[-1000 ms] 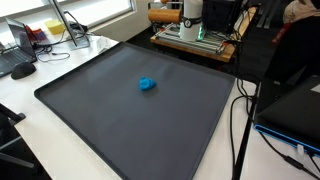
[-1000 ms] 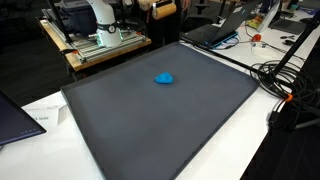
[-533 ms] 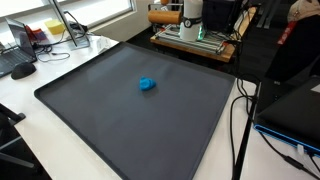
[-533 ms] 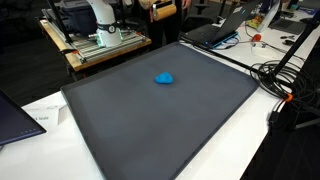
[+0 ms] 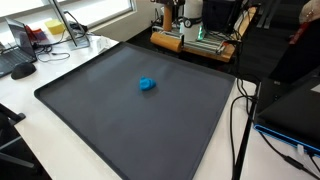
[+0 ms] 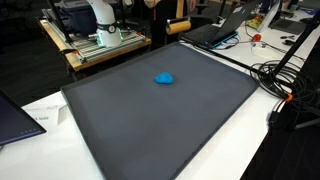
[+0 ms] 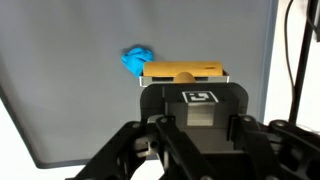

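My gripper (image 7: 183, 82) is shut on a round yellow wooden roller (image 7: 183, 71), which shows just past the black gripper body with its square marker. In both exterior views the roller (image 5: 167, 39) (image 6: 178, 27) hangs over the far edge of the dark grey mat (image 5: 120, 125) (image 6: 170, 125). A small crumpled blue object (image 5: 147, 85) (image 6: 164, 78) lies near the mat's middle. In the wrist view it (image 7: 136, 60) sits just left of the roller. The fingertips themselves are hidden behind the gripper body.
The white robot base (image 6: 100, 18) stands on a wooden platform (image 5: 205, 45) behind the mat. A laptop (image 6: 215, 32) and black cables (image 6: 285, 75) lie on one side. A keyboard and mouse (image 5: 18, 68) sit on the white table on the opposite side.
The gripper has come down and forward with the wooden roller, from above the platform towards the mat's far edge. The blue object has not moved.
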`<action>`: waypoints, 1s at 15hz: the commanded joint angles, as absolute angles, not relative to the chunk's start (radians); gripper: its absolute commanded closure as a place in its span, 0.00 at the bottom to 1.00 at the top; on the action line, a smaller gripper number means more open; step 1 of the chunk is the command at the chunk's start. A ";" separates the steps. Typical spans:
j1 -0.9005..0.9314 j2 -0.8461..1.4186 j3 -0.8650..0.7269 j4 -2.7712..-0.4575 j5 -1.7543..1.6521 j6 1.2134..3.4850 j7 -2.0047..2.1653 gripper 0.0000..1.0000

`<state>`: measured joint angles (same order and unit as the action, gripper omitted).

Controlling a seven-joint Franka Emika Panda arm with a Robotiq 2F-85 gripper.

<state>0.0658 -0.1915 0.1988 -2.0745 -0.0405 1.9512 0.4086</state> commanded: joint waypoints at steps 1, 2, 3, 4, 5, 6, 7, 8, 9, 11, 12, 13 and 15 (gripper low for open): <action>0.070 -0.060 0.214 -1.950 -0.144 1.915 0.564 0.78; 0.076 -0.033 0.210 -1.928 -0.169 1.908 0.591 0.78; 0.083 -0.004 0.205 -1.903 -0.203 1.900 0.618 0.78; 0.090 0.020 0.200 -1.879 -0.234 1.893 0.637 0.78; 0.096 0.044 0.193 -1.855 -0.256 1.890 0.646 0.78; 0.100 0.065 0.184 -1.835 -0.267 1.903 0.639 0.78; 0.103 0.017 0.178 -1.914 -0.225 1.934 0.612 0.53; 0.106 0.038 0.173 -1.893 -0.235 1.934 0.615 0.53; 0.108 0.052 0.169 -1.877 -0.238 1.934 0.615 0.53; 0.109 0.064 0.166 -1.864 -0.239 1.933 0.615 0.53; 0.110 0.064 0.167 -1.863 -0.239 1.932 0.615 0.53; 0.110 0.064 0.167 -1.861 -0.239 1.931 0.615 0.53; 0.114 0.079 0.166 -1.855 -0.258 1.938 0.624 0.78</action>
<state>0.0849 0.0645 0.1927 -1.8635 -0.2404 1.9337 0.6173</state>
